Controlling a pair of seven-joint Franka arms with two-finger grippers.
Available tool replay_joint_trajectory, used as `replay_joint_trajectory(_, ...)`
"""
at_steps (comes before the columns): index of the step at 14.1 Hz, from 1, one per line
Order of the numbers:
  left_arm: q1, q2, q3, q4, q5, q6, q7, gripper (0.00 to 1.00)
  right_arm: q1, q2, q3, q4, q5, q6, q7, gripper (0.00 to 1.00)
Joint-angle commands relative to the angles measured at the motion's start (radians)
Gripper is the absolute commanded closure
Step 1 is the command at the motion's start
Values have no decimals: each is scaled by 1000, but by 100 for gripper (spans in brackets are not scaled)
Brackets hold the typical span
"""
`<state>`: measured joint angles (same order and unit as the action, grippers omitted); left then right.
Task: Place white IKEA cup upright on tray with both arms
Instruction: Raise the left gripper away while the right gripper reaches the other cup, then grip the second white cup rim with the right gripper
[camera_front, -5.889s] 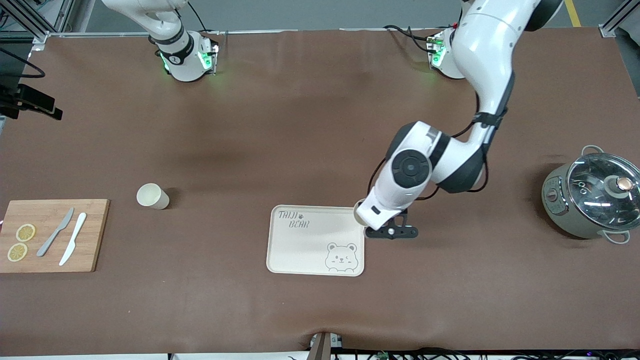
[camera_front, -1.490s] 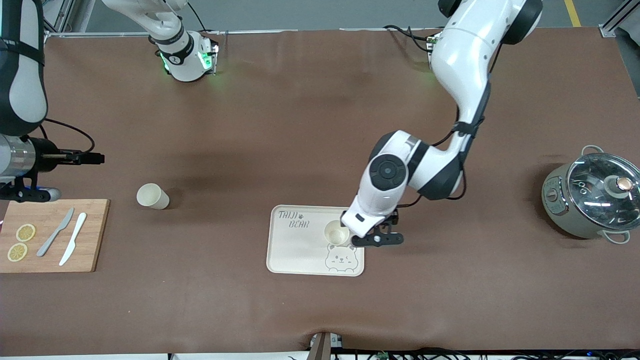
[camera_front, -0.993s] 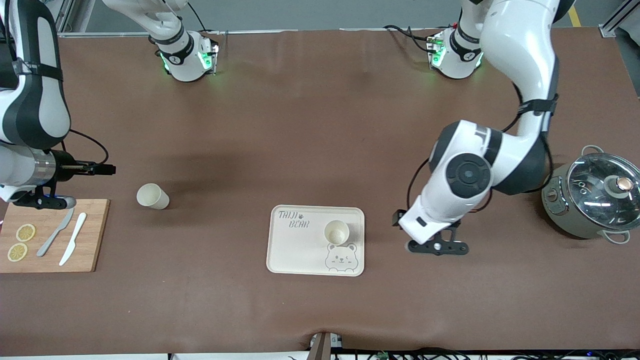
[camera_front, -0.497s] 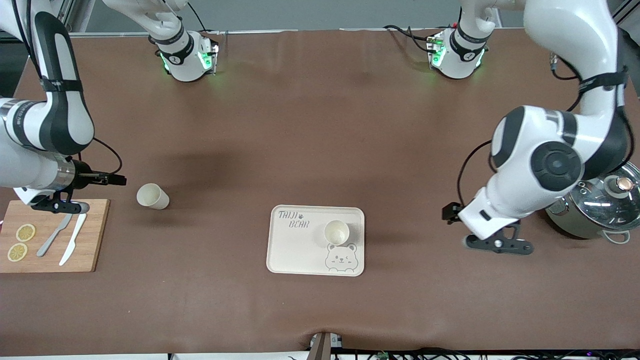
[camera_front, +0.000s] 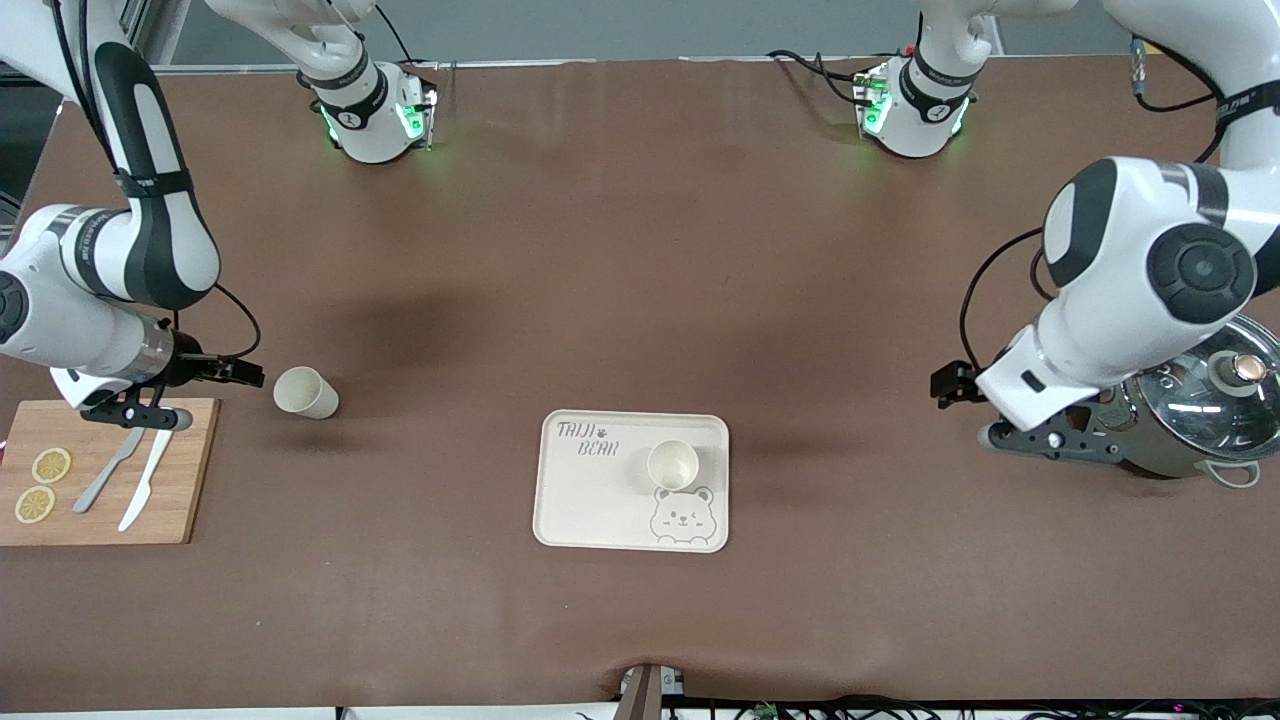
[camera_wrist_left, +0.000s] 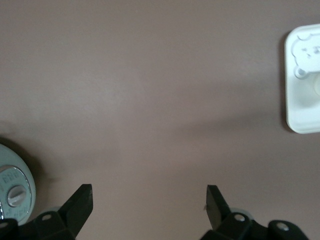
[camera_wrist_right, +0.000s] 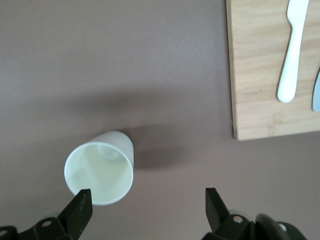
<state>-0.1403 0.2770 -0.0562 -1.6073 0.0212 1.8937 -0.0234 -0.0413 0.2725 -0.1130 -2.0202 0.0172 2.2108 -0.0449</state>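
Since the earlier frames, the left gripper (camera_front: 1045, 443) has drawn away from the flat cream rectangular tray (camera_front: 590, 495) with its line-drawn bear face, and now hangs, fingers spread and empty, over the table beside the grey lidded cooking pot (camera_front: 1185, 400), well apart from the tray. One small white cup (camera_front: 673, 464) stands upright on the tray, just above the bear's ears. Meanwhile the right gripper (camera_front: 210, 385) has come in from the table's edge; its fingers are spread and empty too, just short of a second white cup (camera_front: 305, 392), which stands mouth-up on the brown mat (camera_front: 620, 260), well apart from the tray toward the right arm's end.

That cup looks light, stiff and smooth-walled, probably plastic, though the material is hard to tell. A pinch across the wall below the rim should hold, yet a nudge could tip it.

Between cup and tray the mat lies open and flat. A wooden cutting board (camera_front: 185, 470) with a white knife (camera_front: 146, 490) lies just beside the gripper.
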Motion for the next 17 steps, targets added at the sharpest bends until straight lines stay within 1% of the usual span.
replay_joint_trajectory(1, 34, -168, -7, -181, -35, 34, 46, 0, -8, -1, 18, -46, 4, 65, 13, 0)
replay_joint_trajectory(4, 36, -270, -7, -265, -49, 24, 53, 0, -3, 27, 19, -49, 7, 76, 43, 0)
replay_joint_trajectory(6, 38, -327, -5, -319, -52, 22, 54, 0, 20, 33, 19, -72, 33, 105, 66, 0)
replay_joint_trajectory(8, 74, -355, -10, -348, -52, 22, 69, 0, 24, 33, 19, -121, 35, 182, 68, 0)
replay_joint_trajectory(11, 82, -375, -11, -362, -55, 19, 97, 0, 21, 54, 19, -126, 35, 207, 66, 0)
replay_joint_trajectory(12, 91, -383, -10, -364, -58, 18, 102, 0, 21, 54, 19, -126, 35, 204, 66, 5)
replay_joint_trajectory(15, 102, -410, -8, -384, -78, 15, 131, 0, 24, 67, 19, -127, 35, 207, 68, 38)
replay_joint_trajectory(16, 107, -429, -8, -390, -84, 15, 135, 0, 29, 71, 19, -127, 35, 207, 66, 45)
replay_joint_trajectory(17, 107, -439, -7, -398, -84, 15, 135, 0, 44, 76, 19, -126, 35, 208, 68, 54)
